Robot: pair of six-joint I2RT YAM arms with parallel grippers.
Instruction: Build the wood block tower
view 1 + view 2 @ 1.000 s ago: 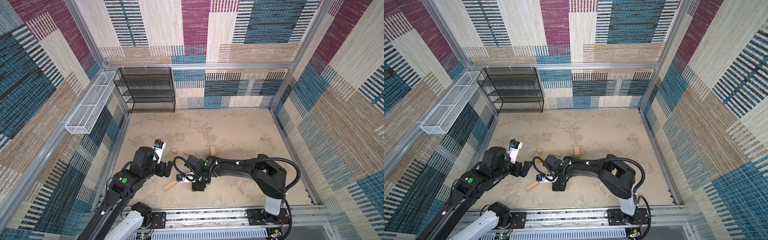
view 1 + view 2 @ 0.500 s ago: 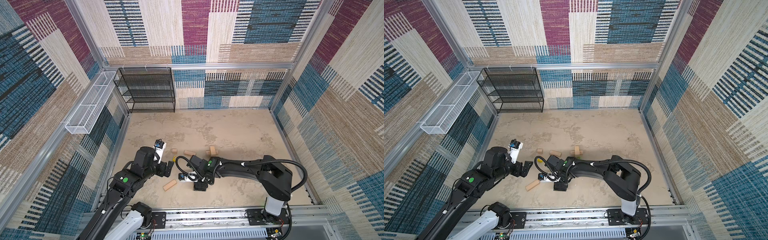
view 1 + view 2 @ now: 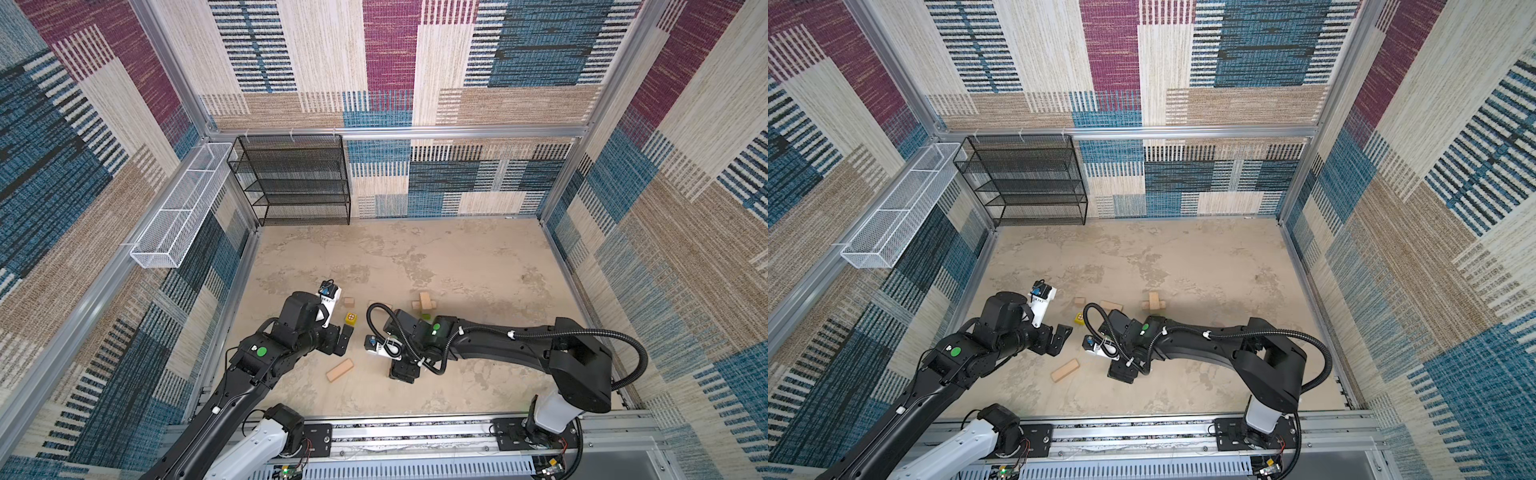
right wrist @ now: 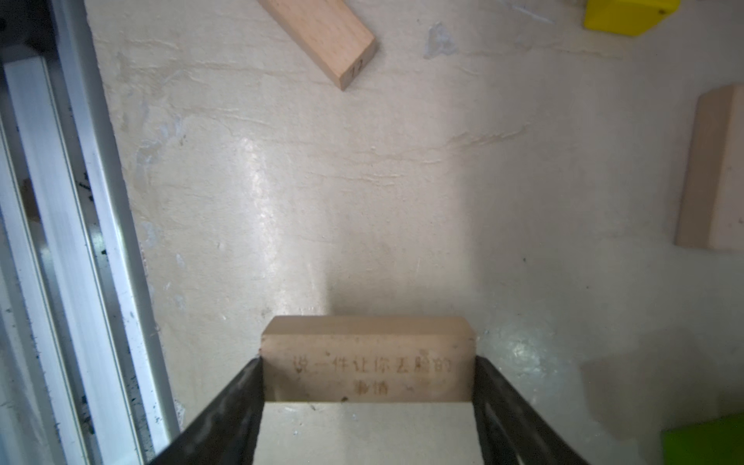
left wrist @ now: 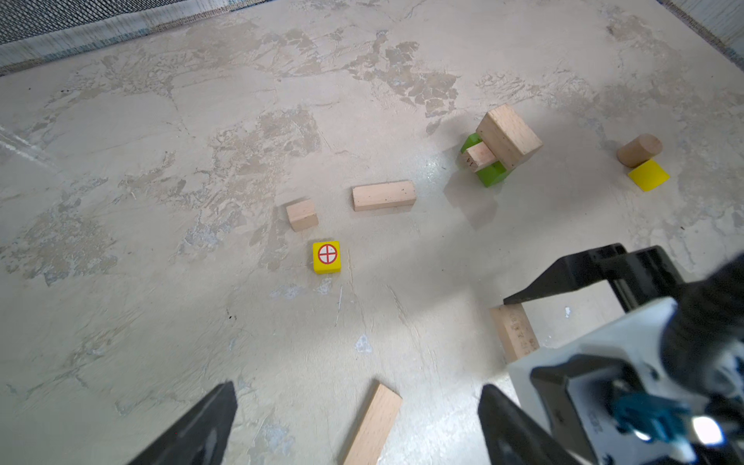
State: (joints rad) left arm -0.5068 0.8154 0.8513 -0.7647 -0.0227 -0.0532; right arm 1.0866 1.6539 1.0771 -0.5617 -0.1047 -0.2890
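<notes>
In a top view the right gripper (image 3: 401,371) sits low, well apart from the wood block tower (image 3: 1153,302). We judge the lift should go straight up, then pass clear of the yellow cube (image 3: 1079,318). In the left wrist view the left gripper (image 5: 357,388) stands spread wide and empty above a smooth beech plank (image 5: 372,426). The tower shows square-edged tan bricks crossed on a glossy green block (image 5: 489,174). In the right wrist view the fingers (image 4: 241,390) pinch a matte printed brick (image 4: 366,358) across its length. We should lay it crosswise, centred, and release gently.
</notes>
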